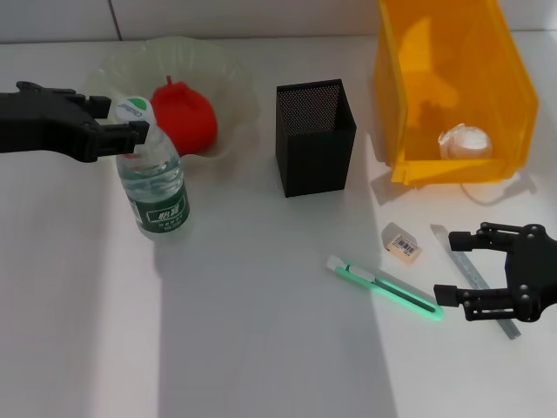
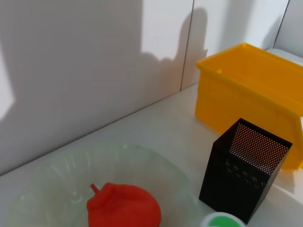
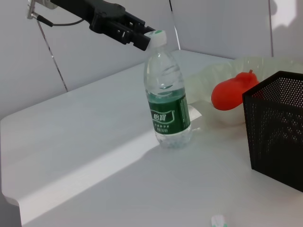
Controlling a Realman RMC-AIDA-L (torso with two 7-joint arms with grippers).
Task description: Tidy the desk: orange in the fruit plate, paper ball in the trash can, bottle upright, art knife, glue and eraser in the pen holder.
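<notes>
Orange: the red-orange fruit (image 1: 184, 113) sits inside the pale-green fruit plate (image 1: 228, 74) at far left; this step looks done.
Paper ball: a crumpled white wad (image 1: 466, 140) lies in the yellow-orange trash can (image 1: 409, 104) at far right; done as well.
Bottle: the green-labelled water bottle (image 1: 154, 178) stands upright just in front of the plate, its pale cap up.
Left gripper: the black left gripper (image 1: 130, 132) is at the bottle's neck and cap, fingers set on either side of it; it is opening to let go.
Pen holder: the black mesh cup (image 1: 315, 135) stands mid-desk between plate and bin; nothing shows inside it.
Eraser: the small white block (image 1: 402, 240) lies on the desk near right, in front of the bin, not yet put away.
Art knife: a green-and-white cutter (image 1: 383, 287) lies flat just nearer than the eraser.
Grey strip: a slim grey bar (image 1: 466, 266) lies beside the right gripper; it is too unclear to name.
Right gripper: the right gripper (image 1: 452, 266) hovers still above the desk at near right, fingers apart, holding nothing.
Remaining: by this reckoning, the small items for the pen holder.
</notes>
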